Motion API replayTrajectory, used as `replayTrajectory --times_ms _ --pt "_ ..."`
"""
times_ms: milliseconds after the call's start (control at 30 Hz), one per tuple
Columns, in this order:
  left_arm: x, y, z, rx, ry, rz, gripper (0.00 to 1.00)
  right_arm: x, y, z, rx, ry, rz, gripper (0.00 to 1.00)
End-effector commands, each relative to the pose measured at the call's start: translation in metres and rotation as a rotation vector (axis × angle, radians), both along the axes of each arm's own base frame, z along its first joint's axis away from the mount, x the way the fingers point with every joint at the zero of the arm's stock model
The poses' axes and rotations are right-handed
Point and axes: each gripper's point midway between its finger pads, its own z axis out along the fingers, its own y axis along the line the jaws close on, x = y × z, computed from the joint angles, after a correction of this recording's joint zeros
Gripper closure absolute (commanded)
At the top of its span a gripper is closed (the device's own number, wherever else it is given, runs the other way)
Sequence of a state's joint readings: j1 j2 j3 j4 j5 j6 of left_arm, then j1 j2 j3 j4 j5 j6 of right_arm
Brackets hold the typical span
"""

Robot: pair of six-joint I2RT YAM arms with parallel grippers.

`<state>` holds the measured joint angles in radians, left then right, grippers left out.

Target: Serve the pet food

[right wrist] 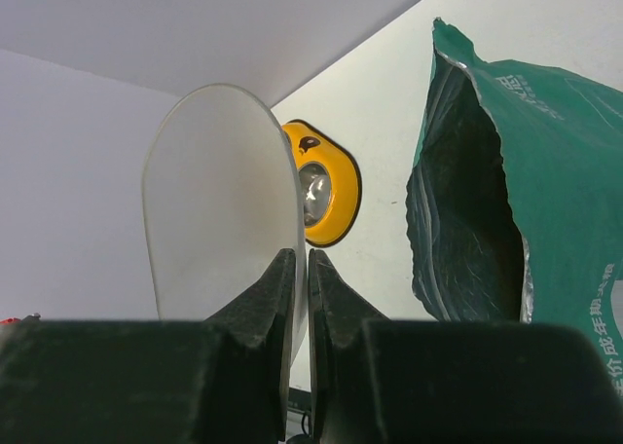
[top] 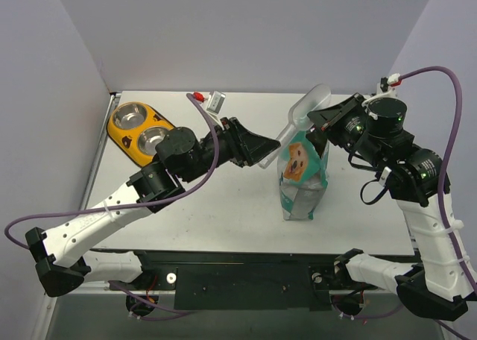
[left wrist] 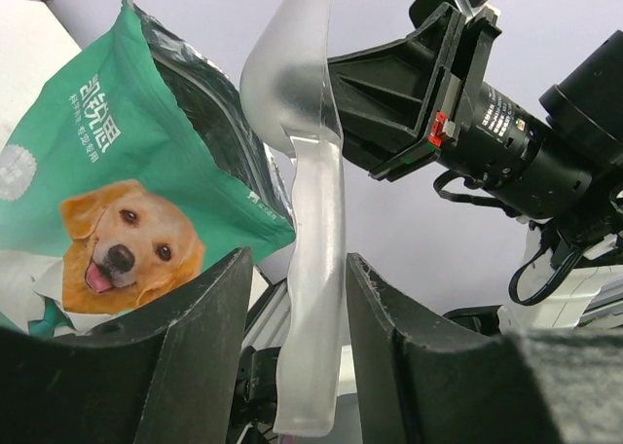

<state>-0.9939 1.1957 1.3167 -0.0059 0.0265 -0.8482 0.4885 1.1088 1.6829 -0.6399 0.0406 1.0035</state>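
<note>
Clear plastic scoop (left wrist: 316, 269), clamped by the right pincer (right wrist: 295, 259), hangs between the parted fingers of the left pincer (left wrist: 297, 259): a hand-over needing a squeeze on the handle, kibble presumably hidden inside the open pouch (top: 304, 168) nearby.

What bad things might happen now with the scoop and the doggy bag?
1. The right gripper pinches the scoop by its thin edge. The left gripper has a finger on either side of the handle, not touching it. Letting go too soon may drop the scoop.
2. The open bag stands upright close to both arms, so a bump might tip it over.
</note>
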Motion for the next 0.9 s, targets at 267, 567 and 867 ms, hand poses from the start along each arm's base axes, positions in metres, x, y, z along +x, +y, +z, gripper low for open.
replayTrajectory --times_ms 267,567,867 --pt "-0.001 -0.009 0.019 -0.04 -0.02 -0.069 0.47 0.002 0.009 0.011 0.053 -0.032 0.001 1.0" --pt "0.001 -0.011 0.018 -0.033 -0.027 -0.082 0.56 0.004 0.008 0.006 0.046 -0.023 -0.013 1.0" --pt "0.0 -0.018 0.019 -0.023 -0.033 -0.111 0.48 0.007 0.009 0.008 0.046 -0.026 -0.014 1.0"
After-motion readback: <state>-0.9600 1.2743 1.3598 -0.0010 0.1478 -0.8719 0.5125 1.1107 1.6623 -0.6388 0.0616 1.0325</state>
